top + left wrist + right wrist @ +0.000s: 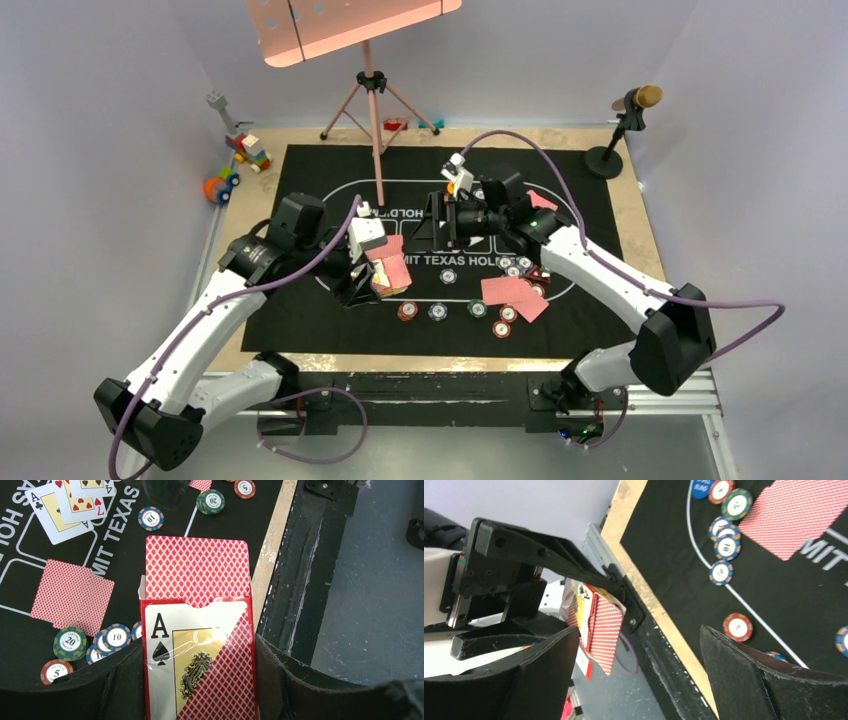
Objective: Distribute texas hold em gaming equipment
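My left gripper (200,652) is shut on the red card box (200,665), which stands upright with red-backed cards (197,570) sticking out of its top. From above, the box (387,265) hangs over the mat's left middle. My right gripper (432,215) stands open just to the right of the box, with nothing between its fingers (549,665). In the right wrist view the box (601,625) shows beyond those fingers. Face-down cards (510,290) and poker chips (437,311) lie on the mat. Face-up cards (65,505) and more chips (70,642) appear in the left wrist view.
The black felt mat (300,170) covers the wooden table. A pink music stand (340,25) on a tripod (375,100) rises at the back. A microphone (637,100) stands back right, toy blocks (245,150) back left. A blue button disc (700,487) lies near the chips.
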Tool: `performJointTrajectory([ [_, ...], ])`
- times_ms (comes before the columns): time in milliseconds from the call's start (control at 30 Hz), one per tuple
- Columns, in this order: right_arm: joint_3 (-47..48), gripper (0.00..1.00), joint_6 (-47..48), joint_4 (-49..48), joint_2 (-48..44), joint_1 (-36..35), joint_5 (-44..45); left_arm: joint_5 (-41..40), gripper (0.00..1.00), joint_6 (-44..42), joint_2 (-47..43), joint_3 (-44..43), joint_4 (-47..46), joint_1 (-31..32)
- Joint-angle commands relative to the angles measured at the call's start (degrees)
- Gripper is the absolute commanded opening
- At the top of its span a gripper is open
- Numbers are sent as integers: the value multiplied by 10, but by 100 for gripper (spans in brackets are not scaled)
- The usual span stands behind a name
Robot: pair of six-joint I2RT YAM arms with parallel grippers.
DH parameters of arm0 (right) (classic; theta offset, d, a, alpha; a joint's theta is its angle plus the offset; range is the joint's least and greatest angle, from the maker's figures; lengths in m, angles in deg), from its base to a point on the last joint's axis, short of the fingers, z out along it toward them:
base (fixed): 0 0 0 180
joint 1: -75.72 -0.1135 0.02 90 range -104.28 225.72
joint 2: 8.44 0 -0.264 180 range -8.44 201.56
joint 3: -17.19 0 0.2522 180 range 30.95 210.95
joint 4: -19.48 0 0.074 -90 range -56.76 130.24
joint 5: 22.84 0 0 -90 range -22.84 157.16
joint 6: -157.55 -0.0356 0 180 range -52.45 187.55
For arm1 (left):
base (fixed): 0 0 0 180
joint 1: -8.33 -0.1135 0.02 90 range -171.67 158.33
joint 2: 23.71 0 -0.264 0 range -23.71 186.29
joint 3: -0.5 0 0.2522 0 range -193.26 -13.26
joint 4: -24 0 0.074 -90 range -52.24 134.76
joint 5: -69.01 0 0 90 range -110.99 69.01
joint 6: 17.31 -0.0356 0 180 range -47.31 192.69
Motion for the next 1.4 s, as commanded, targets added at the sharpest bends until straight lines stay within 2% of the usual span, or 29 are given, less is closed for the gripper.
performJointTrajectory([
  [0,-1,96,-31,-69,6,-31,-62,7,0,3,3,-28,-27,-2],
  [200,-20,97,-82,-153,37,-63,-93,8,0,4,5,-30,-28,-3],
  [533,-30,97,-98,-160,73,-74,-110,11,0,6,7,-42,-24,-2],
  [833,-79,72,-140,-214,61,-49,-122,19,0,8,6,-43,-24,-2],
  [1133,-119,42,-163,-247,40,-31,-119,24,0,11,5,-42,-25,-2],
  [1267,-121,33,-166,-249,32,-28,-119,25,0,11,4,-41,-24,-2],
  [1367,-123,29,-169,-249,22,-24,-119,25,0,11,3,-40,-25,-2],
])
